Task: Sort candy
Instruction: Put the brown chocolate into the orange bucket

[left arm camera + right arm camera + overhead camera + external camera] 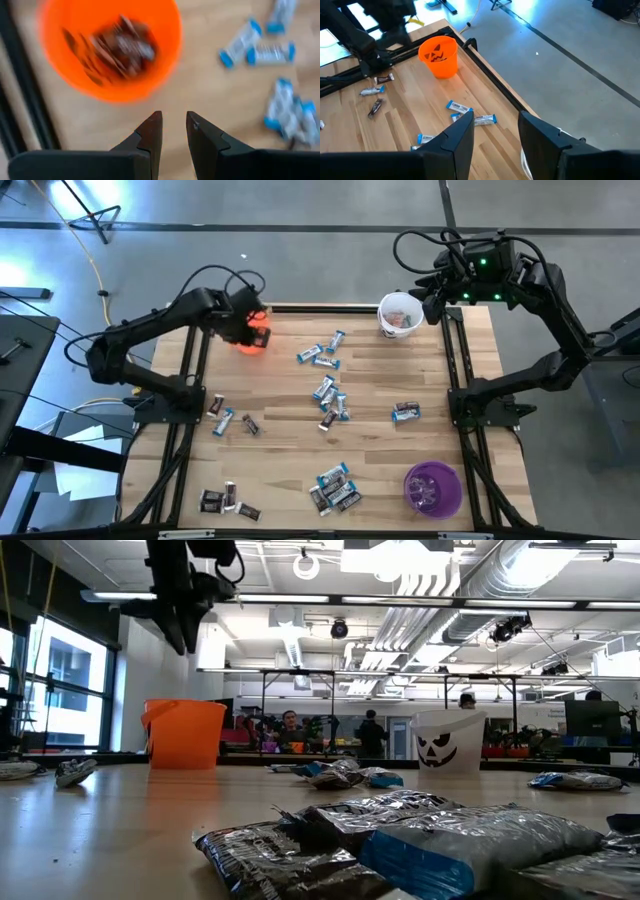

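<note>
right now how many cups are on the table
3. The orange cup stands at the far left under the left gripper, dark candy inside. The white cup is at the far right. The purple cup is at the near right corner.

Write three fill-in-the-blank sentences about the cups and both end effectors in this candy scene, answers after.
1. The left end effector hovers open above the ____ cup.
2. That cup holds ____-wrapped candy.
3. The right end effector, open and empty, waits near the ____ cup.

Answers: orange; dark; white

Overhead, table-level and wrist views share the orange cup (250,340).
</note>
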{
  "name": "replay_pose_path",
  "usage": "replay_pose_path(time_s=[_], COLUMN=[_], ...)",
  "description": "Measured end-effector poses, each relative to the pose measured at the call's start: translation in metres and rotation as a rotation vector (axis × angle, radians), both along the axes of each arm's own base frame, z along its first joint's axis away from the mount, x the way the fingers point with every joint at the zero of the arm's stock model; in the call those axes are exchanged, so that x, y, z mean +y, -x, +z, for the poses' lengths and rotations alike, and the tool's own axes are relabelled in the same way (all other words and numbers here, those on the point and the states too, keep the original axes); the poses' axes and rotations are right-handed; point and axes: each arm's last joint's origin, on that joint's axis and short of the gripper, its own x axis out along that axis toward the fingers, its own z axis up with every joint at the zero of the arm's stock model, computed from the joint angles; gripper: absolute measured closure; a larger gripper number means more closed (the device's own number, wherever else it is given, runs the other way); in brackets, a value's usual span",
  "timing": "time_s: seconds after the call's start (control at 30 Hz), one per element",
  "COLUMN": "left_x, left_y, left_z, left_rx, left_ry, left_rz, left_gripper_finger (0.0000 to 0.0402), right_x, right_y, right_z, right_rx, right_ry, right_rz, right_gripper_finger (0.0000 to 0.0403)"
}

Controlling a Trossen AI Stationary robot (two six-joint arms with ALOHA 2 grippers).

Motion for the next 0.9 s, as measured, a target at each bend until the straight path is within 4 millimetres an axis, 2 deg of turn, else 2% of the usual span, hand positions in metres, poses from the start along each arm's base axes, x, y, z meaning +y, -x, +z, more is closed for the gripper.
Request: replay_pose_path(time_s=[0.47,0.7,0.9], left_x=[-0.092,-0.141,-0.173], left_y=[-0.028,-0.029,-0.022], left_z=[-0.001,-0.001,-0.010], left_rx=[-0.023,-0.038,-0.022], left_ry=[0.100,0.125,0.115], left_rz=[-0.183,-0.275,-0.272], left_gripper_finger=[0.0327,0.0327,0.0325], right_x=[0.000,0.000,0.000], right_y=[0.000,0.000,0.000], right_z=[0.000,0.000,0.000], right_rx=[0.000,0.000,0.000], right_ry=[0.000,0.000,0.000], right_rz=[0.000,0.000,0.001], right_gripper_finger=[0.0253,0.0253,0.0253])
